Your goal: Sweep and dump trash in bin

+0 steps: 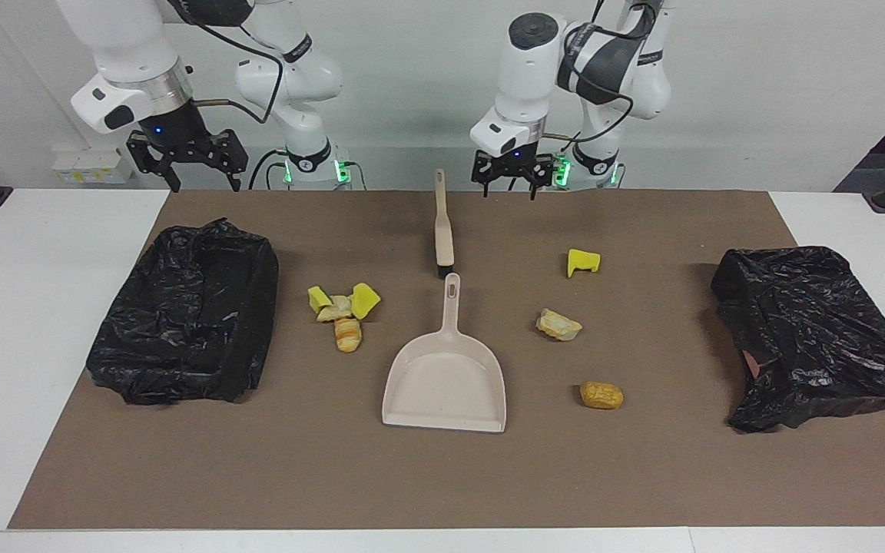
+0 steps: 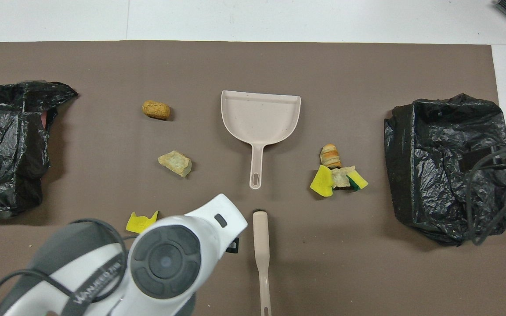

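Both grippers are seen with fingers spread and nothing held. In the facing view the left gripper (image 1: 511,180) is held over the bench's robot-side edge, just beside the brush (image 1: 442,223) toward the left arm's end. The right gripper (image 1: 187,160) hangs above the black-bagged bin at the right arm's end. A second bagged bin (image 1: 811,330) is set at the left arm's end. The dustpan (image 1: 446,376) lies mid-mat, handle toward the brush. The trash is scattered on the mat: a cluster (image 1: 343,311) of yellow and bread-like bits between dustpan and right-end bin, and a yellow scrap (image 1: 583,262), a pale lump (image 1: 558,324) and a golden-brown lump (image 1: 601,395) toward the left arm's end.

From overhead, the left arm's wrist (image 2: 165,259) covers its gripper beside the brush (image 2: 261,245). The gripper and cabling of the right arm are shown over its bin (image 2: 446,166).
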### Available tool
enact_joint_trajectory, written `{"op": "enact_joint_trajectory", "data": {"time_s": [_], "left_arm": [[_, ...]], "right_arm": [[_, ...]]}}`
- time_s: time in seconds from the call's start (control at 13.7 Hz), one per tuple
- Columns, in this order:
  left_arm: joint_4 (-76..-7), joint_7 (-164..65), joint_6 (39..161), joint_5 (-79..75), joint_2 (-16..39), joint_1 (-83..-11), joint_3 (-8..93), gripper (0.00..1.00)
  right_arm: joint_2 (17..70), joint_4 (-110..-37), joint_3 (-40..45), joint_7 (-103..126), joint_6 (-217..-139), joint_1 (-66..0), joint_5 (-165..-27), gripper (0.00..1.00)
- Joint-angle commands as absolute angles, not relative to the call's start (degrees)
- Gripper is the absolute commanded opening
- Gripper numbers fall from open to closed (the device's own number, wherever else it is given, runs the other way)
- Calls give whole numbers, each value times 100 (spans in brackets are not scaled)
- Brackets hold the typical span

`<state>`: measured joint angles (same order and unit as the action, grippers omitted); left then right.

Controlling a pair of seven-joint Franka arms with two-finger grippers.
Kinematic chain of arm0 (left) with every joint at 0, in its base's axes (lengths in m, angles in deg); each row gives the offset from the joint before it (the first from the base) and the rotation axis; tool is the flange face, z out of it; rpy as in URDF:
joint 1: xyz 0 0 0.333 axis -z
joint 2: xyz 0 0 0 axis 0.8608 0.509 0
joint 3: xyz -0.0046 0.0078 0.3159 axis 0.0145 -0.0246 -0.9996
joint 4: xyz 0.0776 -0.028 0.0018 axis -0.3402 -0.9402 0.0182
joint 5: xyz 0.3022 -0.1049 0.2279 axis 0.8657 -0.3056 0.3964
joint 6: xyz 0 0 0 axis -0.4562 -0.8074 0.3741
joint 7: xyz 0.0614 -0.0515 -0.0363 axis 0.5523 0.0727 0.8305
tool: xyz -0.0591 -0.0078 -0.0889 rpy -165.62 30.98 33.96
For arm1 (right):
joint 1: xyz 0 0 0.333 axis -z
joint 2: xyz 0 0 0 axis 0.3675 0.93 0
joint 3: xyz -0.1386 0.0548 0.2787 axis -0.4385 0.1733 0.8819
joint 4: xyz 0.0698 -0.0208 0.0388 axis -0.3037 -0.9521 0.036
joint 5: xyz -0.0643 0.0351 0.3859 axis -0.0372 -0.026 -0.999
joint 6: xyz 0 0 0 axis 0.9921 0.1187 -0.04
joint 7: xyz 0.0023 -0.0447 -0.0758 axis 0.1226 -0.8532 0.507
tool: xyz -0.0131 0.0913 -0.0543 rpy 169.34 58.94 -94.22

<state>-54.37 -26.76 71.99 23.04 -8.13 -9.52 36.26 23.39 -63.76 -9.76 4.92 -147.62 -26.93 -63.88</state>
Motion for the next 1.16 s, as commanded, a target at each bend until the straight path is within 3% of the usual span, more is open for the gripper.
{"op": "enact_joint_trajectory", "data": {"time_s": [0.0,0.66,0.95,1.09], "left_arm": [[-5926,-2036,7869,2308,-584,-291,3504,100],[-6534,-876,8996,2300,-84,1151,3522,100],[-6507,-585,9322,2300,269,1214,3513,100],[-6481,-488,9243,2300,269,1162,3504,93]], "right_arm": [[2198,-6563,-983,440,-14871,-2675,-6446,100],[2180,-6581,-1053,432,-14871,-2771,-6446,100],[2189,-6581,-1071,423,-14871,-2824,-6446,100],[2189,-6581,-1255,414,-14871,-2973,-6446,100]]}}
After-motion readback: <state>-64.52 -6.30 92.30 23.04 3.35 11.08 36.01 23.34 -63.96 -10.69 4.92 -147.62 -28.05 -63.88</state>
